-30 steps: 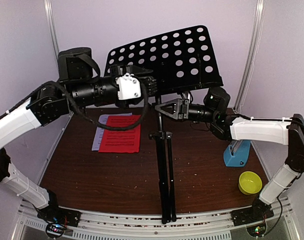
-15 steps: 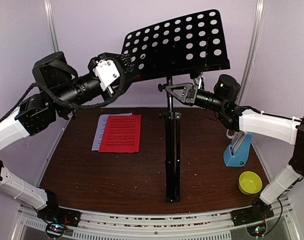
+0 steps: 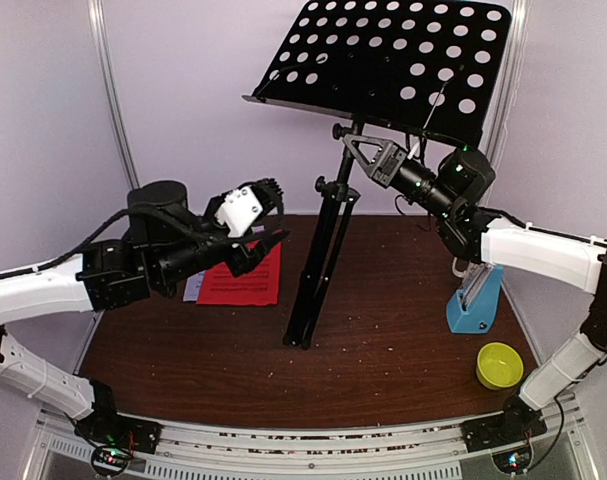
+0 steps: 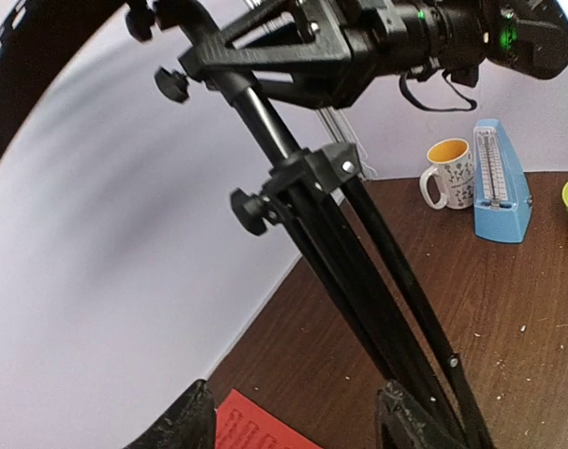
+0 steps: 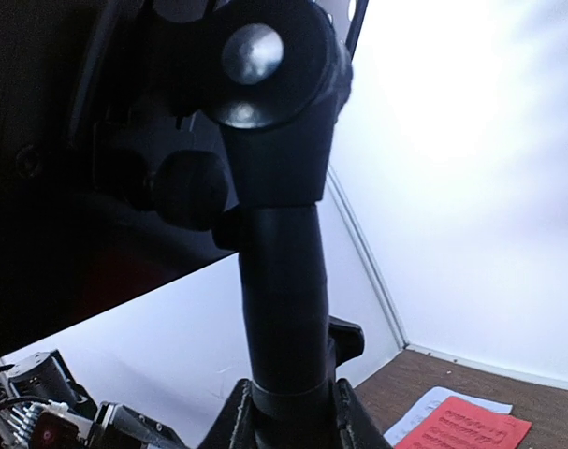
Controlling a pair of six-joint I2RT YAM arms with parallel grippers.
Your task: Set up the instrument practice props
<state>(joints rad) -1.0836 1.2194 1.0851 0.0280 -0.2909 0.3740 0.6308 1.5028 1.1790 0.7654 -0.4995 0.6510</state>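
We are midway through erecting the music stand (image 3: 321, 250): our right fingers (image 5: 233, 421) clench its upper shaft, holding it tilted, folded tripod legs (image 3: 308, 300) footed on the counter (image 3: 403, 340). Our left fingers (image 4: 192, 421) hang released beside those legs; next, we judge, they must spread them.

Left arm (image 3: 43, 290) extended low toward centre; left gripper (image 3: 278, 212) spread wide, empty. Right arm (image 3: 538, 250) raised, wrist pointing up and left; right gripper (image 3: 355, 148) clamped on the music stand (image 3: 323, 250) shaft near its top.
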